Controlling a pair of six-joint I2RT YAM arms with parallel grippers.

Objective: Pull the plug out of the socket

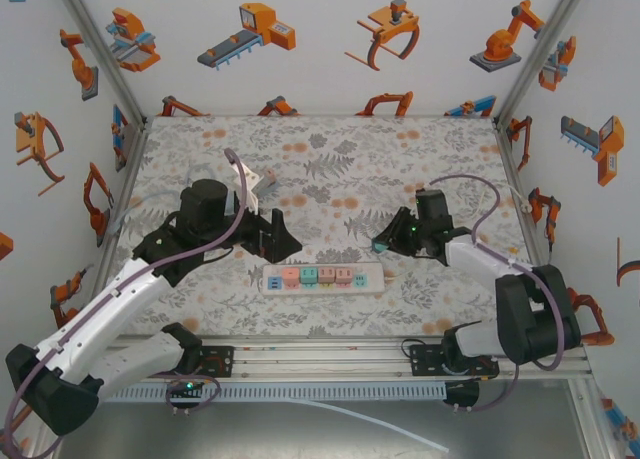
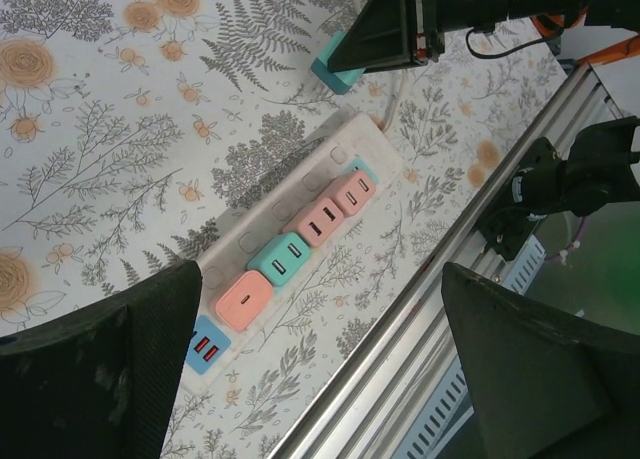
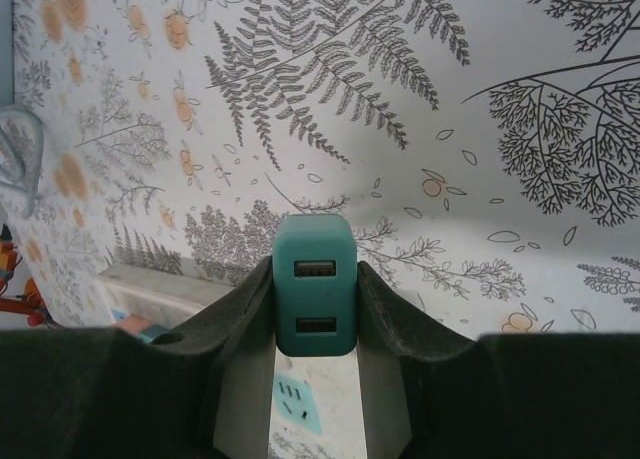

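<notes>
plug (image 3: 315, 289): smooth matt plastic | socket strip (image 2: 285, 201): smooth white plastic | rail (image 1: 330, 364): ribbed metal

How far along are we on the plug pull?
Done: the teal plug is off the power strip, with an empty socket below it. In hand: the right gripper clamps it above the table. Left: setting it down. Four other adapters sit plugged in.

Floral table (image 1: 330, 169) — white power strip (image 1: 370, 280), perhaps a loose adapter (image 1: 262, 182).
</notes>
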